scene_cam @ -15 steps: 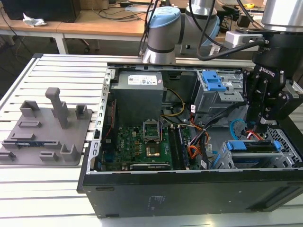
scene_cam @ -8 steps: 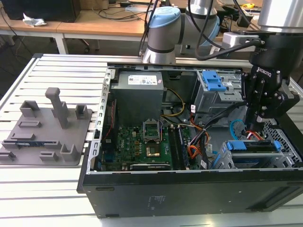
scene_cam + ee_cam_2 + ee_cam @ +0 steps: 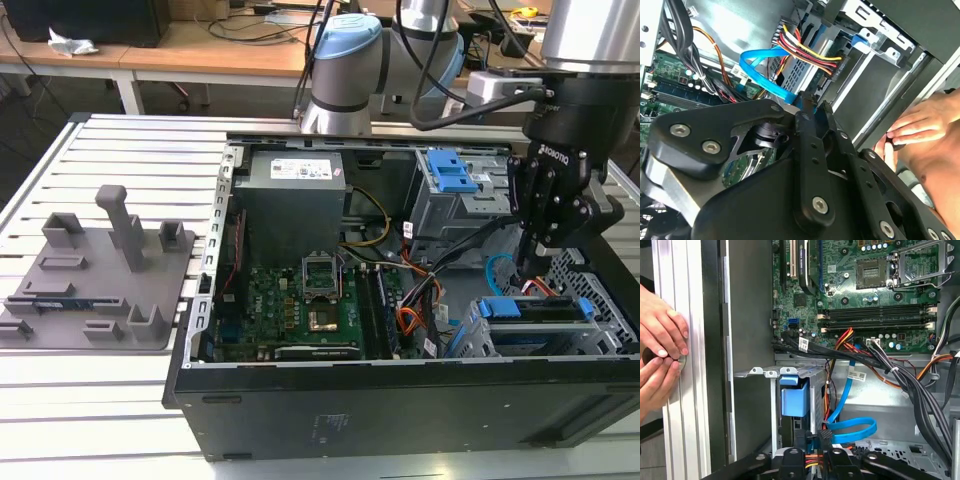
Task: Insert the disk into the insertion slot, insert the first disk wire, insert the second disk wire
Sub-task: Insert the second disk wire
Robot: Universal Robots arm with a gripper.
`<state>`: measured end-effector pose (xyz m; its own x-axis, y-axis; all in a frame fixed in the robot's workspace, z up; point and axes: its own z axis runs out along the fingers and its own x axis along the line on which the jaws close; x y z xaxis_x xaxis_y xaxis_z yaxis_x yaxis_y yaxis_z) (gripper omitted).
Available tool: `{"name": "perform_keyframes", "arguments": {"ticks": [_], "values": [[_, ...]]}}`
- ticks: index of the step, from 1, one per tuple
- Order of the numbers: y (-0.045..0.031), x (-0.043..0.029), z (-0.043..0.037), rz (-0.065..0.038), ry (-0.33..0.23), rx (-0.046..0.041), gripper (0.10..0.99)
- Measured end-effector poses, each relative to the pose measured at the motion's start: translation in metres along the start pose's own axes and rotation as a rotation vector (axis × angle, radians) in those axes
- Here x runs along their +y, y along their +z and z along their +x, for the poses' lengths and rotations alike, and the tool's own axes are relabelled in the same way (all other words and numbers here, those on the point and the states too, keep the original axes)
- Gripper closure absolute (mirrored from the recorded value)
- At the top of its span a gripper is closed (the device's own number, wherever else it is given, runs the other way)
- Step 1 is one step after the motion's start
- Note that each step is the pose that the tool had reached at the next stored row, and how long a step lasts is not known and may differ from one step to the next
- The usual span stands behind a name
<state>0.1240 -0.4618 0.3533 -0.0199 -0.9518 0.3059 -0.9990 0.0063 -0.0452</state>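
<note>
1. Exterior view: the slatted metal desk (image 3: 120, 400) carries an open computer case (image 3: 400, 400) across the middle and right of the frame. A grey moulded fixture (image 3: 100, 270) lies at the left.
2. The gripper (image 3: 528, 268) hangs inside the case at the right of the frame, just above the insertion slot (image 3: 605, 345) in the lower right corner.
3. A person's hands (image 3: 660, 355) rest on the desk rail outside the case wall.
4. The disk (image 3: 535, 312) lies in the insertion slot with its blue carrier edge showing; judged seated. It is dense, stiff and shock-sensitive, so any hold belongs on the carrier's sides, not the label face.
5. The red-yellow-black wire bundle (image 3: 805, 47) runs to the back of the slot. Cannot tell whether its connector is seated.
6. The blue wire (image 3: 762, 70) is flat, light and floppy. It loops freely, so it would buckle if pushed along its length.
7. The plug (image 3: 804, 99) of the blue wire sits at the fingertips. Both wrist views show the jaws slightly apart, closing on this end. Judged small, hard and slick, so it should be gripped on the plug body, square to the socket. The contact edge looks easy to damage if skewed.
</note>
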Motion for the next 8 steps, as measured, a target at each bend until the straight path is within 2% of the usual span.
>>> {"name": "perform_keyframes", "arguments": {"ticks": [1, 7, 8], "values": [[0.0000, 0.0000, -0.0001, 0.000, 0.000, 0.0002, 0.922], [0.0002, 0.0000, -0.0003, 0.000, 0.000, 0.0002, 0.925], [0.0004, 0.0001, -0.0001, 0.003, 0.001, 0.0000, 0.925]]}}
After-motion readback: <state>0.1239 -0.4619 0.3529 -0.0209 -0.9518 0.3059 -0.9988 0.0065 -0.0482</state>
